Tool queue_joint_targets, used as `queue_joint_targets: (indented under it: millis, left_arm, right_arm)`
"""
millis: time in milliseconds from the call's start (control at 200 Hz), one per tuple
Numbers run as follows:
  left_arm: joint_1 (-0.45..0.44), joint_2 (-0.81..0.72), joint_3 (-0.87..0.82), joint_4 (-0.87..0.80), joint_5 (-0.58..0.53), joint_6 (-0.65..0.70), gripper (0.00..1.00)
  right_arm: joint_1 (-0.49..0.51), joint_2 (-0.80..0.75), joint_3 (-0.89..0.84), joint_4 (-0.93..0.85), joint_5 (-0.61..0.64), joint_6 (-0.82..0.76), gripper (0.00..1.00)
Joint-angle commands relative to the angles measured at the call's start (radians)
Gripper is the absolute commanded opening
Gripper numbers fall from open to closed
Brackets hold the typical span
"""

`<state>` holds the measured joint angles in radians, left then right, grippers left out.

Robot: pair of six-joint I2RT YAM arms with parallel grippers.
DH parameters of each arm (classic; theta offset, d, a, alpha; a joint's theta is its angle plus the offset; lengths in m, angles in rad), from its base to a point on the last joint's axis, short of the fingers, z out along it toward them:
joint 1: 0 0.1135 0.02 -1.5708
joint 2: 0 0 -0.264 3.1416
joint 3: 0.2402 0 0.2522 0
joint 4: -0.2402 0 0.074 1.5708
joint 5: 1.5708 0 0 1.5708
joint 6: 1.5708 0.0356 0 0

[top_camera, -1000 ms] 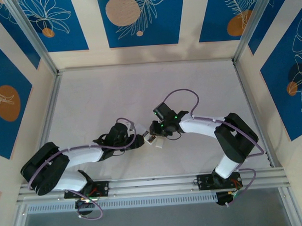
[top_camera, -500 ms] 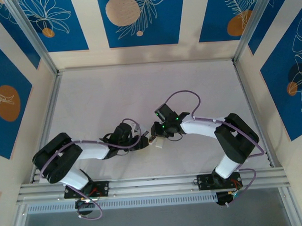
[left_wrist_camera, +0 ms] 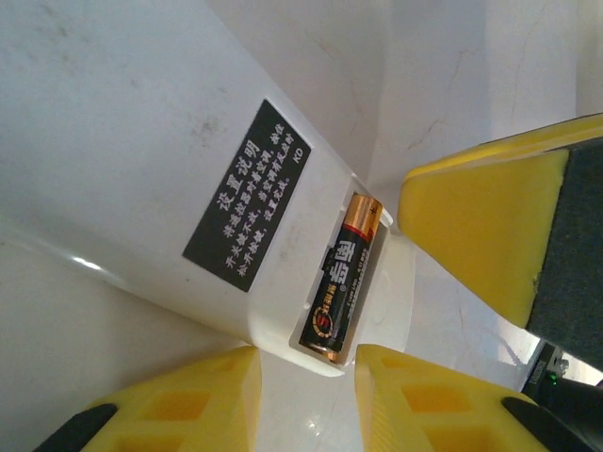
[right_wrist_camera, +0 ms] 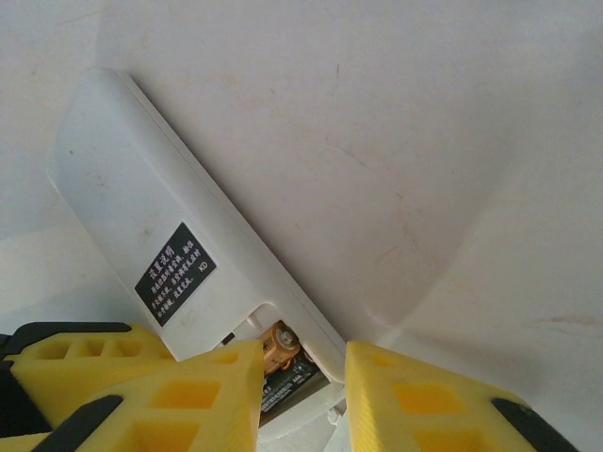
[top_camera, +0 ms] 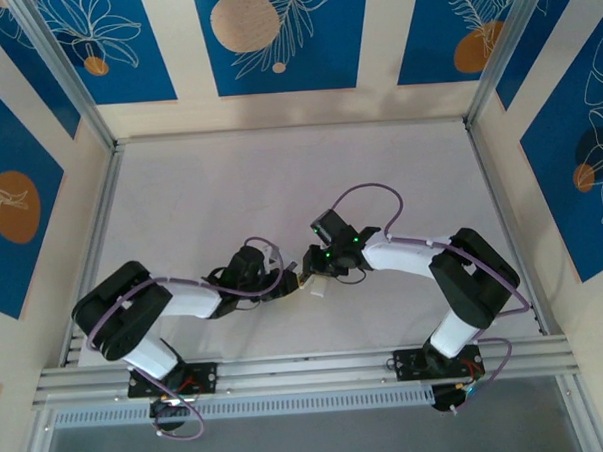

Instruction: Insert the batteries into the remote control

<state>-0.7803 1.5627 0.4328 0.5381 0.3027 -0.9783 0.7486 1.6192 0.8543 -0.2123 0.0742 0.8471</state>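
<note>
Left gripper (left_wrist_camera: 307,377): its yellow fingers stand narrowly apart, tips at the open end of the remote control (left_wrist_camera: 141,141). The bay end shows between them, and I cannot tell whether they bear on it.
Right gripper (right_wrist_camera: 303,358): part-closed at one side edge of the remote control's compartment end. One of its fingers (left_wrist_camera: 480,226) lies against the edge by the bay.
Remote control: it sits between the two grippers over the middle of the tabletop (top_camera: 230,189), back face showing, black label (left_wrist_camera: 247,195) mid-body, bay uncovered.
Battery (left_wrist_camera: 341,280): one lies lengthwise in the bay, gold end toward a long side of the remote control. The slot beside it looks bare, and I cannot find the second cell.
Step in hand: probably seating this cell flush.
Doing it well: the right gripper should keep steady but not squeeze the bay walls. The left tips should push along the cell against its end contact, then straight down.
Risk: a skewed push could pop the cell out or twist the remote control.
</note>
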Motion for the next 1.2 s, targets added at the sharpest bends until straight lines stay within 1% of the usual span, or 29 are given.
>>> queue_joint_targets:
  millis: [0, 130, 230, 310, 380, 430, 465, 540, 700, 815, 925, 1035, 1085, 1140, 1195]
  left_arm:
    - [-0.008, 0.029, -0.014, 0.083, -0.016, -0.031, 0.32]
    - [-0.007, 0.022, -0.021, 0.091, -0.022, -0.039, 0.32]
    - [-0.007, 0.025, -0.023, 0.099, -0.024, -0.046, 0.36]
    - [-0.005, 0.033, -0.022, 0.095, -0.033, -0.058, 0.36]
    - [-0.006, 0.047, -0.002, 0.039, -0.038, -0.062, 0.34]
    - [-0.006, 0.059, 0.018, -0.014, -0.043, -0.056, 0.31]
    - [-0.006, 0.068, 0.02, -0.022, -0.045, -0.056, 0.29]
    - [-0.006, 0.079, 0.014, -0.009, -0.039, -0.06, 0.28]
    - [-0.005, 0.079, 0.022, -0.063, -0.049, -0.048, 0.28]
    - [-0.006, 0.079, 0.056, -0.168, -0.066, -0.025, 0.27]
    - [-0.006, 0.077, 0.053, -0.167, -0.067, -0.024, 0.27]
    - [-0.006, 0.057, 0.075, -0.249, -0.085, 0.0, 0.27]
    - [-0.007, 0.044, 0.076, -0.262, -0.09, 0.012, 0.27]
    - [-0.006, 0.03, 0.076, -0.263, -0.091, 0.016, 0.29]
    - [-0.006, 0.016, 0.078, -0.269, -0.089, 0.018, 0.29]
  right_arm:
    - [0.006, -0.018, -0.013, 0.004, -0.016, 0.014, 0.3]
    - [0.007, -0.018, -0.02, 0.007, -0.016, 0.017, 0.3]
    - [0.007, -0.018, -0.024, 0.013, -0.018, 0.02, 0.3]
    - [0.01, -0.015, -0.026, 0.02, -0.022, 0.024, 0.3]
    - [0.011, -0.015, -0.027, 0.021, -0.022, 0.026, 0.3]
    - [0.012, -0.015, -0.029, 0.024, -0.022, 0.026, 0.3]
    - [0.012, -0.015, -0.029, 0.022, -0.021, 0.027, 0.3]
    - [0.012, -0.016, -0.031, 0.022, -0.019, 0.028, 0.3]
    - [0.012, -0.016, -0.032, 0.022, -0.017, 0.027, 0.3]
    - [0.012, -0.018, -0.029, 0.022, -0.017, 0.026, 0.3]
    - [0.013, -0.025, -0.025, 0.016, -0.007, 0.023, 0.3]
    - [0.002, -0.04, -0.029, 0.016, -0.004, 0.009, 0.31]
    - [-0.007, -0.048, -0.031, 0.025, -0.01, 0.0, 0.3]
    - [-0.02, -0.056, -0.033, 0.034, -0.019, -0.01, 0.32]
    - [-0.035, -0.06, -0.036, 0.059, -0.04, -0.019, 0.38]
